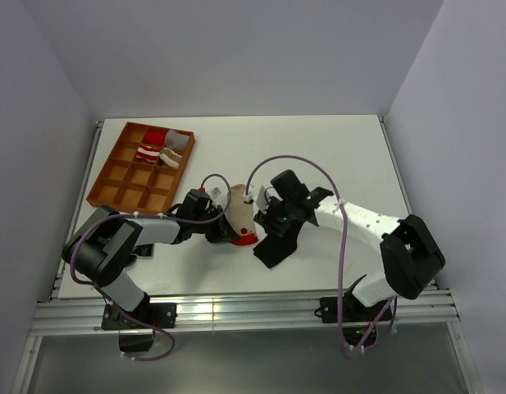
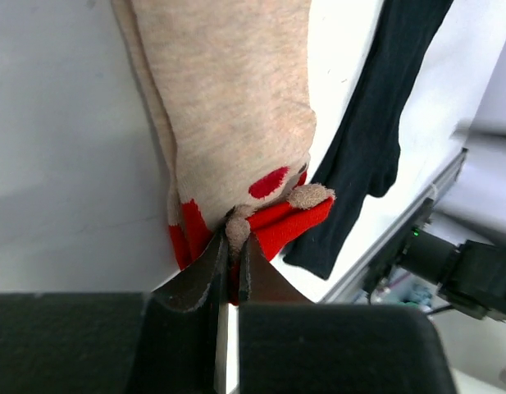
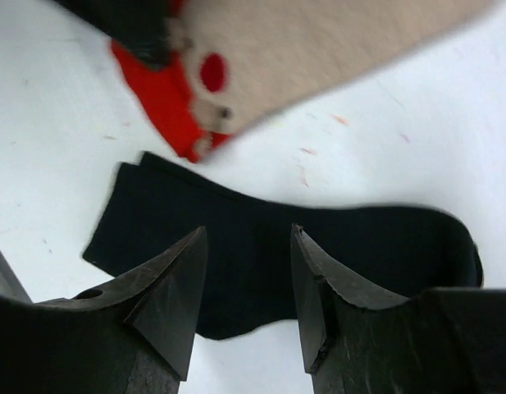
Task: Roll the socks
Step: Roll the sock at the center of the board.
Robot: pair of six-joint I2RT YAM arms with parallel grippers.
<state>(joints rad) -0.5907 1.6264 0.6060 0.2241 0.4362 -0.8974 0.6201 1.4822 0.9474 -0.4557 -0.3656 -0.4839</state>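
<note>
A beige sock with a red end lies at the table's middle. My left gripper is shut on its red-and-beige end. In the left wrist view the fingers pinch a fold of that end, and the beige sock stretches away from them. A black sock lies flat just right of it, also in the left wrist view. My right gripper is open and empty, hovering over the black sock with its fingertips spread above the sock's middle. The beige sock lies beyond.
A brown compartment tray stands at the back left with rolled socks, red-white and beige-grey, in its far compartments. Walls close in the table on three sides. The table's metal front rail runs along the near edge.
</note>
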